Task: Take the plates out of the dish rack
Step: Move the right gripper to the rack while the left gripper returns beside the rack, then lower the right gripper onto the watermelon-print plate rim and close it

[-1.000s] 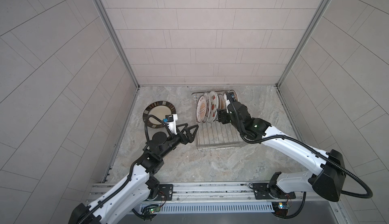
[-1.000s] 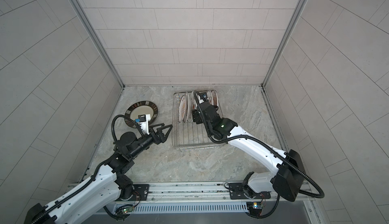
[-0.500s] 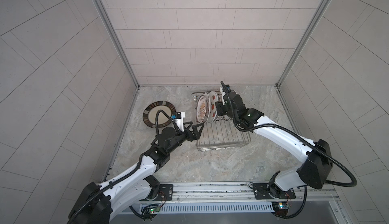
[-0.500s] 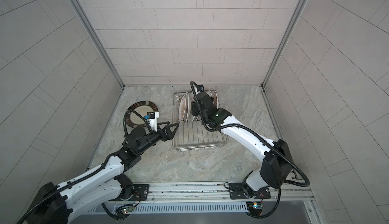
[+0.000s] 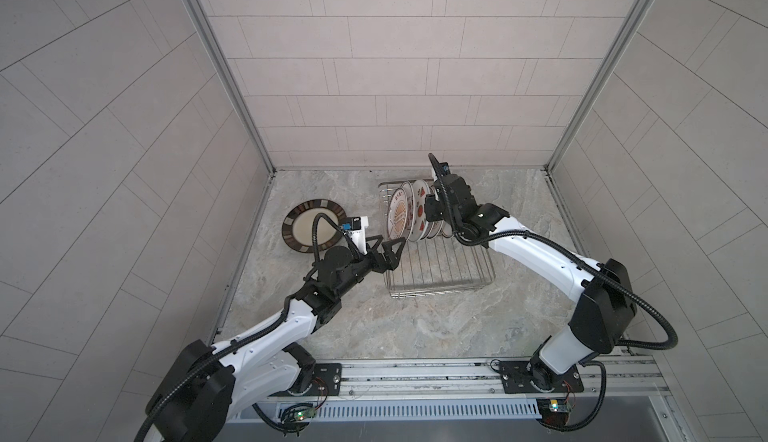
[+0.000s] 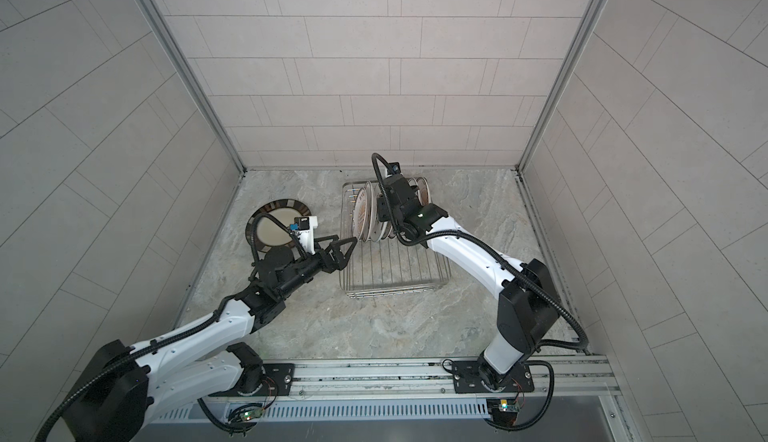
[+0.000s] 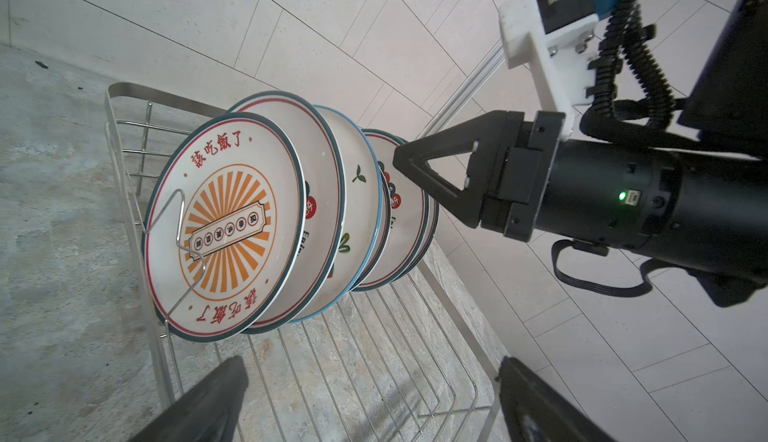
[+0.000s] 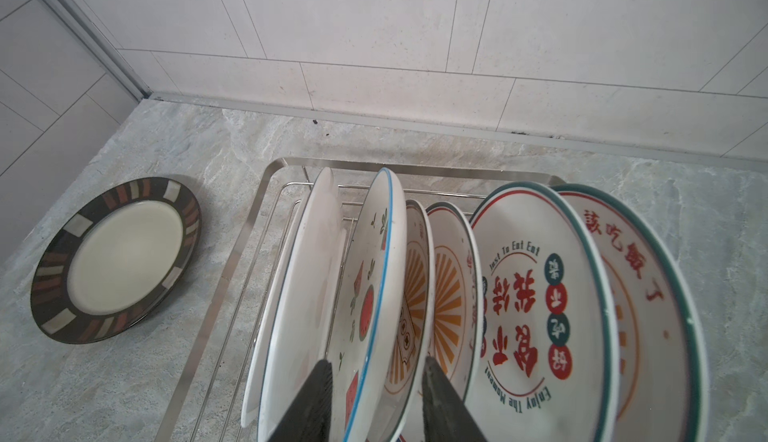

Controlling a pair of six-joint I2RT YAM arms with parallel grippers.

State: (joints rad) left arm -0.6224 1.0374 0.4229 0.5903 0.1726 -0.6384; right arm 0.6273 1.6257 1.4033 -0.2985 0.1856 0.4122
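Observation:
Several patterned plates [image 5: 398,216] [image 6: 360,216] stand on edge at the far end of the silver wire dish rack [image 5: 440,271] [image 6: 395,271]. My right gripper [image 8: 376,394] [image 5: 430,211] reaches down over their top rims. Its narrowed jaws straddle the blue-rimmed watermelon plate [image 8: 374,253] and the rim of the sunburst plate behind it, with a sliver of gap still showing. My left gripper [image 7: 370,363] [image 5: 392,240] hangs open and empty over the rack's left side, facing the front sunburst plate [image 7: 224,228]. A brown-rimmed plate [image 5: 299,228] [image 8: 120,261] lies flat on the counter.
The dish rack [image 7: 124,161] has bare wire floor [image 5: 440,261] nearer the arms. Tiled walls close in the counter behind and on both sides, close to the rack's far rim [image 8: 415,168]. Marble counter [image 5: 415,328] stretches in front of the rack.
My right gripper rose, moved over the plates' top rims and narrowed its jaws around them. My left gripper advanced rightward to the rack's side, still wide open.

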